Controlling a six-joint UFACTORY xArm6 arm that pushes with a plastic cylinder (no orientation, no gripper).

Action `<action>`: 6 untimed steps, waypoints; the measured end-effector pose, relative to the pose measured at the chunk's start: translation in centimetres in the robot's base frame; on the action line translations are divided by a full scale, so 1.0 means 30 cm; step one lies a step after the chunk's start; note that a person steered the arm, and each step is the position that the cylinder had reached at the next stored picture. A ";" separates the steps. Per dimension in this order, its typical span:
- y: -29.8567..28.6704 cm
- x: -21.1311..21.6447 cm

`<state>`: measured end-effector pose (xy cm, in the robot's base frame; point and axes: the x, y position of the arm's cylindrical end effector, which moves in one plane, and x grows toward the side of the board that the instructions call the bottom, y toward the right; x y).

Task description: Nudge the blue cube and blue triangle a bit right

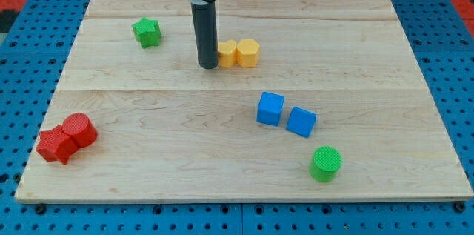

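Two blue blocks [270, 109] [301, 121] side by side, corners nearly touching, cube-like

Wooden board [148, 116] on blue pegboard [22, 35], bearing two blue blocks [270, 109] [301, 121] side by side near centre-right, green cylinder [326, 164] below them, green block [147, 32] top left, two touching yellow blocks [227, 53] [248, 53] beside my tip [208, 65], two touching red blocks [55, 144] [78, 130] bottom left.

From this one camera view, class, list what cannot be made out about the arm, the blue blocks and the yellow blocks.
- Arm: cut off by the view's top edge; only the dark rod shows, my tip down beside the yellow blocks.
- Left yellow block: its left side is hidden behind the rod, so contact cannot be judged.
- Blue blocks: both look boxy from this angle; which is the triangle cannot be told.
- Red blocks: pressed together, shapes unclear.
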<state>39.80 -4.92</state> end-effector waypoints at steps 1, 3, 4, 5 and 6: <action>0.000 0.133; 0.015 0.313; 0.124 0.395; 0.295 0.382; 0.455 0.371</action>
